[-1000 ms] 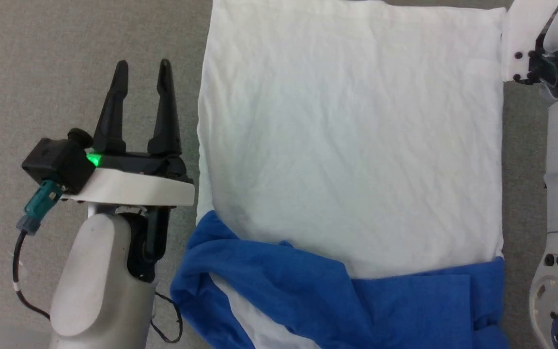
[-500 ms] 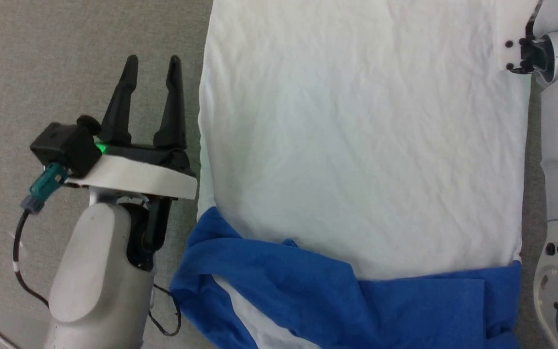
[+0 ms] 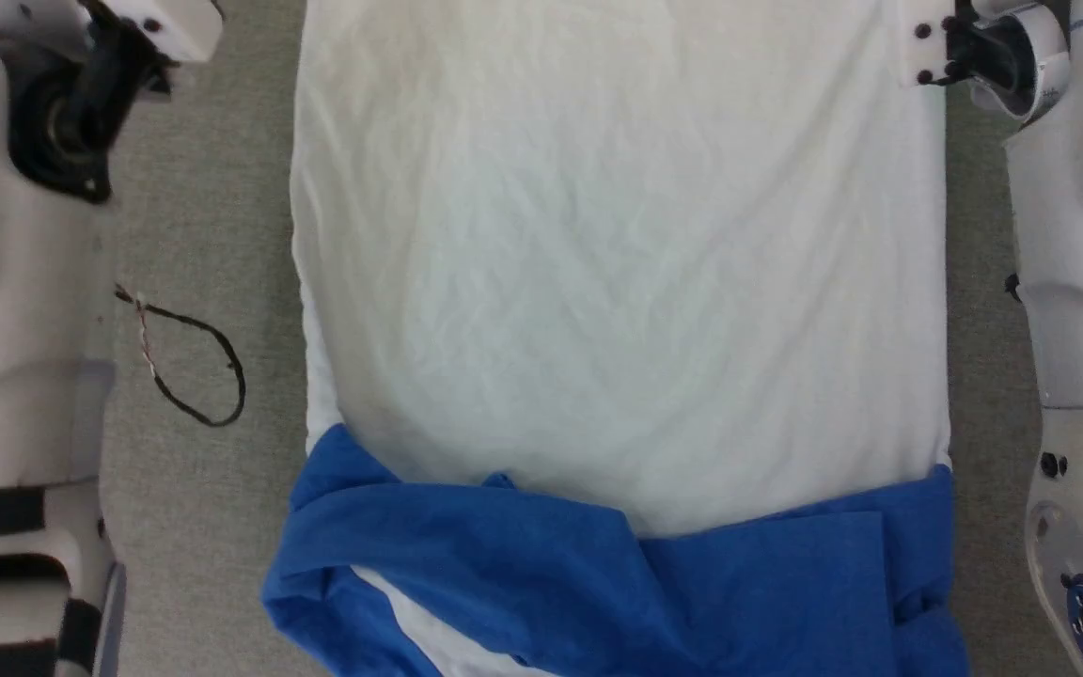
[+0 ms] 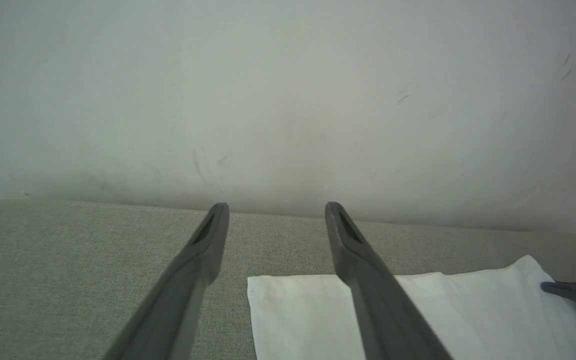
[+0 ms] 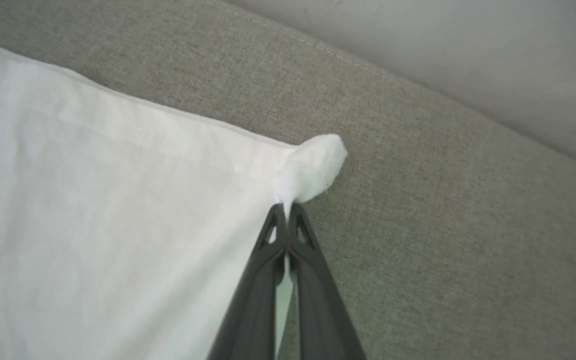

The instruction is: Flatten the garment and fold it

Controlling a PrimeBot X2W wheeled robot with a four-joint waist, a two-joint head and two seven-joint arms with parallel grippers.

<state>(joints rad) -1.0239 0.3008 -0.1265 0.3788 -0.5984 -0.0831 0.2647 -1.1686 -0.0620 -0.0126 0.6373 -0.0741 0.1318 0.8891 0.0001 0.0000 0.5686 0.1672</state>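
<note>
The garment (image 3: 617,282) lies spread on the grey surface, white body up, with its blue sleeves (image 3: 523,564) bunched across the near end. In the right wrist view my right gripper (image 5: 285,207) is shut on the garment's (image 5: 93,210) far right corner, which puckers up past the fingertips. In the left wrist view my left gripper (image 4: 276,210) stands open above the garment's (image 4: 418,320) far left corner, its right finger over the white cloth and its left finger over bare surface. The right gripper's dark fingertip (image 4: 573,292) shows at the garment's other corner.
The grey fabric surface (image 3: 203,169) runs on both sides of the garment and ends at a pale wall (image 4: 288,100) just beyond the far corners. A thin black cable loop (image 3: 194,367) lies left of the garment. My pale forearms (image 3: 6,282) (image 3: 1077,235) flank it.
My left arm has stretched forward, carrying its open gripper past the head view's top edge. My right gripper has shut on the corner. The head view has shifted.
</note>
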